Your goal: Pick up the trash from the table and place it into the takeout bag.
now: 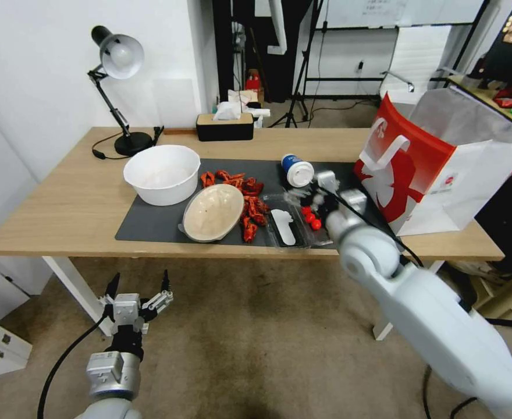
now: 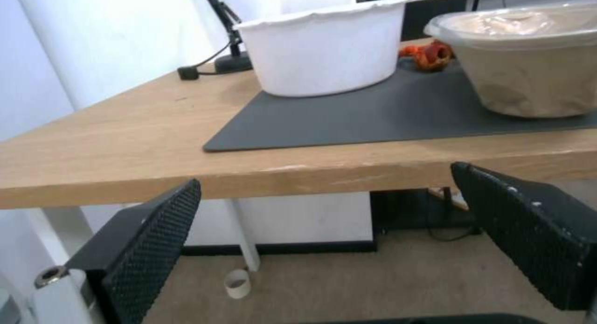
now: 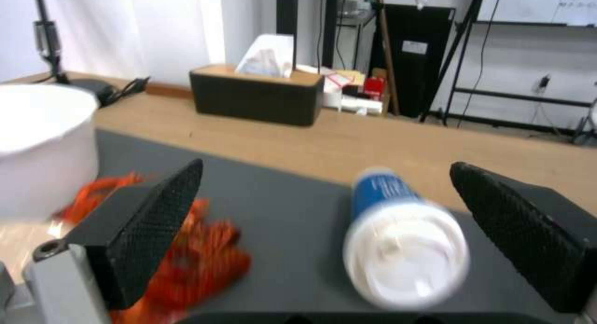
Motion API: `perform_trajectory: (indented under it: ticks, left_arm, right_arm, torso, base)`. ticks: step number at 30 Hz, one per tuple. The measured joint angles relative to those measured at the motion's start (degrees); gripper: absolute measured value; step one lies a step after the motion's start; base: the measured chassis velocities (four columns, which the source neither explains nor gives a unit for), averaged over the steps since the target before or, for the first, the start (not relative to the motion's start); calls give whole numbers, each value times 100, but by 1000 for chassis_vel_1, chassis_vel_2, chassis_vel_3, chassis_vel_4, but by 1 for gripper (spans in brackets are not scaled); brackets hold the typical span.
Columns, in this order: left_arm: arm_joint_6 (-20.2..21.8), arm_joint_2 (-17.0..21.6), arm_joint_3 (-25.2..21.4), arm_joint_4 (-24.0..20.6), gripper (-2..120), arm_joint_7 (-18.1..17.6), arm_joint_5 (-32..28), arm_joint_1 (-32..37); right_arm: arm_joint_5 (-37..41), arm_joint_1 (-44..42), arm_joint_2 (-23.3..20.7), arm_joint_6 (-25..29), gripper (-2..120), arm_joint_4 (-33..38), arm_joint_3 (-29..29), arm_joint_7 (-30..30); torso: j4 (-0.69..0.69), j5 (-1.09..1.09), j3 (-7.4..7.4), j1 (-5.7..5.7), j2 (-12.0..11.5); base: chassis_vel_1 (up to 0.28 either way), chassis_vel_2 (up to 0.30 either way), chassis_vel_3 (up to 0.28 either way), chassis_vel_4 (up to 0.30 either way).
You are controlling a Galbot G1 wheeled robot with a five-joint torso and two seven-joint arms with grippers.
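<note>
A blue-white cup (image 1: pixel 297 170) (image 3: pixel 404 249) lies on its side on the dark mat (image 1: pixel 151 224) of the table (image 1: pixel 64 203). My right gripper (image 1: pixel 334 192) (image 3: pixel 326 170) hovers open just short of it, with the cup lying ahead between its fingers (image 3: pixel 156 226). Red-orange shells (image 1: pixel 250 203) (image 3: pixel 186 254), a tilted beige bowl (image 1: pixel 212 212) (image 2: pixel 529 67) and a clear tray (image 1: pixel 288 227) holding a white spoon lie on the mat. The red-and-white takeout bag (image 1: pixel 430 169) stands open at the table's right end. My left gripper (image 1: pixel 138 297) (image 2: pixel 326 177) hangs open below the table's front edge.
A large white bowl (image 1: pixel 162 173) (image 2: pixel 323 49) stands on the mat's left. A desk lamp (image 1: pixel 119 58) and a dark tissue box (image 1: pixel 224 125) (image 3: pixel 258 93) sit at the table's back. Small red balls (image 1: pixel 311 218) lie by the tray. A tape roll (image 2: pixel 238 283) lies on the carpet.
</note>
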Motion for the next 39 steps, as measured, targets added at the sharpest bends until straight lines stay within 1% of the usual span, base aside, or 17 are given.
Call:
perform_trajectory:
  ticks: [1,2,4,10,11,12,13,15,16,18,20,21,22,24,25,29,39]
  left_arm:
    - [0,0,0,0,100,0,0,0]
    - [0,-3,-16,0,100,0,-6,0]
    - [-1,-3,-37,1,100,-1,-16,7]
    - [-3,-3,-44,1,100,-1,-19,20]
    - [-6,-3,-46,1,100,-1,-22,25]
    - [-6,-3,-46,1,100,-1,-22,25]
    - [-8,-4,-47,1,100,-1,-26,26]
    - [-10,-3,-52,1,100,-2,-36,28]
    - [-10,-3,-52,1,100,-2,-36,28]
    - [-20,17,-75,1,100,-2,-90,34]
    - [-23,24,-84,1,100,-3,-102,34]
    - [-30,54,-117,1,100,-4,-150,31]
    - [-35,71,-133,5,100,-7,-186,24]
    - [-38,76,-138,12,100,-7,-196,20]
    - [-50,86,-139,33,100,-8,-212,11]
    - [-55,84,-126,57,100,-10,-216,-12]
    - [-58,77,-127,49,100,-14,-218,-22]
  right_arm:
    - [0,0,0,0,100,0,0,0]
    - [30,246,124,-96,100,-200,-137,112]
    - [99,702,385,-271,100,-593,-329,392]
    - [188,1033,609,-603,100,-971,-460,660]
    - [269,1217,747,-811,100,-1220,-519,814]
    - [269,1217,747,-811,100,-1220,-519,814]
    - [341,1389,874,-961,100,-1483,-564,981]
    - [403,1523,982,-1104,100,-1716,-606,1117]
    - [403,1523,982,-1104,100,-1716,-606,1117]
    - [561,1748,1182,-1359,100,-2089,-633,1388]
    - [603,1786,1226,-1394,100,-2167,-633,1454]
    - [745,1895,1393,-1475,100,-2461,-591,1707]
    - [888,1938,1472,-1546,100,-2580,-541,1849]
    - [966,1948,1503,-1601,100,-2640,-517,1907]
    - [1078,1958,1574,-1690,100,-2828,-455,1994]
    - [1093,1928,1622,-1764,100,-3051,-314,1978]
    - [1162,1865,1624,-1868,100,-3192,-278,1915]
  torso:
    - [0,0,0,0,0]
    - [0,3,1,0,0]
    - [0,0,-1,-1,0]
    - [1,1,0,-1,0]
    - [-1,2,0,0,0]
    - [-1,2,0,0,0]
    - [-1,1,0,0,0]
    - [-1,1,0,0,0]
    - [-1,1,0,0,0]
    - [-2,1,0,0,0]
    - [-2,1,-1,0,1]
    - [-1,3,0,0,1]
    - [-1,1,-1,0,1]
    - [-1,2,-1,-1,1]
    - [-1,3,0,-1,1]
    - [-2,2,0,-1,1]
    - [-1,2,-1,0,1]
  base:
    - [0,0,0,0]
    - [0,0,0,0]
    - [0,0,0,0]
    - [0,0,0,0]
    - [0,0,0,0]
    - [0,0,0,0]
    - [0,0,0,0]
    - [0,0,0,0]
    - [0,0,0,0]
    - [0,0,0,0]
    - [0,0,0,0]
    - [0,0,0,0]
    - [0,0,0,0]
    - [0,0,0,0]
    - [0,0,0,0]
    - [0,0,0,0]
    - [0,0,0,0]
